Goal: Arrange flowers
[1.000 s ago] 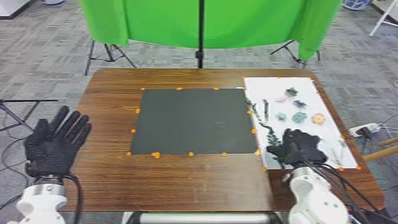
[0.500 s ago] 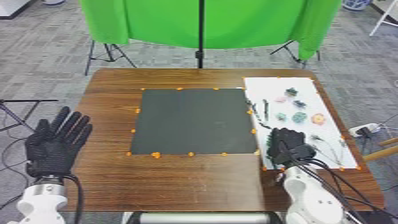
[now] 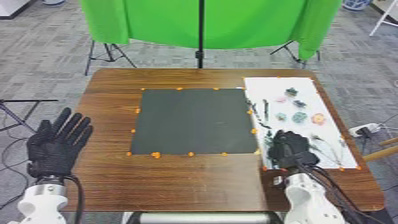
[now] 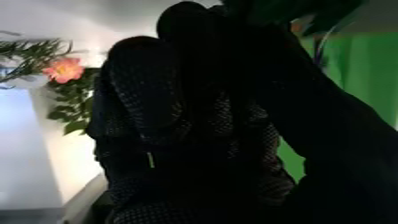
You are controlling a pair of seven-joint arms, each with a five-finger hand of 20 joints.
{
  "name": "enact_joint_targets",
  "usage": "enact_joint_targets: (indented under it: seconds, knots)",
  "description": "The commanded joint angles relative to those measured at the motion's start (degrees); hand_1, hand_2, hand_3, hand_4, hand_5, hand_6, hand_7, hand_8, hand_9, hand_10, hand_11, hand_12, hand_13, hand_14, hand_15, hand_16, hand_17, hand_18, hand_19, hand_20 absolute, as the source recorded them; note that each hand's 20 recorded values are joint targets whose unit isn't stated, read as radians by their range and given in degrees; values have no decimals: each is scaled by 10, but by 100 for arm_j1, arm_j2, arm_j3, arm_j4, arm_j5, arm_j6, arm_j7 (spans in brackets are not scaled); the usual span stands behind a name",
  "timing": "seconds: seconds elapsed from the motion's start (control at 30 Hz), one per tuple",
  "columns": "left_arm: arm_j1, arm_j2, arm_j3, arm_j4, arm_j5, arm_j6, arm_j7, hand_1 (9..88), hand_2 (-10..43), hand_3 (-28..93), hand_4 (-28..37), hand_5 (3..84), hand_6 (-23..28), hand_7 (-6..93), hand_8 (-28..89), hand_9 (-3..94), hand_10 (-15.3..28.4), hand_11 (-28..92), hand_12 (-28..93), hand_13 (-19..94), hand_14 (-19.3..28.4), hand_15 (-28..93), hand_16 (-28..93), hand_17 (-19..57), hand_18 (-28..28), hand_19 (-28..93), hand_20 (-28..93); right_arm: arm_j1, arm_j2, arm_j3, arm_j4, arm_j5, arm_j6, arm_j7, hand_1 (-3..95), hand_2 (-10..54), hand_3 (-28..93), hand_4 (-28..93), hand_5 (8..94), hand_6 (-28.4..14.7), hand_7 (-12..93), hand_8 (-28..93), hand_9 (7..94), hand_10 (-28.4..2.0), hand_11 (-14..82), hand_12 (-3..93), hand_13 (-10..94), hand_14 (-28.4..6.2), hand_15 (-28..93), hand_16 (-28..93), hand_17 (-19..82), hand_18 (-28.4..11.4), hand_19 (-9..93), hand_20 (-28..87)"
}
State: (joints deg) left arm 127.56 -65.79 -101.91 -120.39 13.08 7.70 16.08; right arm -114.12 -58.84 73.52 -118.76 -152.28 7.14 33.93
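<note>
The arranging looks barely begun: the coral-orange flower (image 3: 318, 119), the teal rosette (image 3: 299, 117) and other small pieces lie on the white sheet (image 3: 313, 95) at the right of the frame, their setting out on the black square mat (image 3: 194, 121), centre, apparently left to do. At lower right the black-gloved right hand (image 3: 293, 150) grasps a dark green leafy sprig (image 4: 282, 9), its foliage given close up by the right wrist view; the head view adds the left hand (image 3: 55, 152), fingers extended, at left.
</note>
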Motion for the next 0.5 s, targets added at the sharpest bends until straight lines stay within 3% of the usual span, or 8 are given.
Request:
enact_joint_targets:
  seconds: [0.03,0.2,0.33,0.5]
  knots:
    - [138,-27,30,30,246,17,-74,282,137,761,-283,432,108,58,-83,375,169,174,74,269,175,325,-83,-88,153,385,101,207,-84,-51,-412,950,611,451,505,-95,830,-213,828,-22,367,144,903,-109,189,455,798,-80,557,375,379,-266,887,297]
    - [180,24,23,20,212,100,-28,281,137,762,-283,429,107,56,-83,373,168,172,73,268,176,326,-83,-88,153,385,101,829,-283,-453,-318,1013,641,312,504,-95,829,-206,826,-24,372,143,900,-112,198,457,794,-84,570,369,379,-268,891,297]
    - [111,48,97,55,376,29,-104,281,136,762,-283,428,107,56,-83,372,168,171,73,268,176,326,-83,-88,153,385,101,1377,-474,-827,-13,852,849,191,504,-95,829,-205,824,-25,376,145,898,-113,203,458,792,-87,577,364,379,-268,893,296]
    - [118,77,131,71,338,73,-79,281,136,762,-283,427,107,54,-83,371,168,170,73,267,175,324,-83,-88,153,385,101,2266,-867,-1398,429,1266,394,135,503,-95,829,-203,822,-25,381,144,896,-114,208,456,789,-88,584,360,379,-269,895,293]
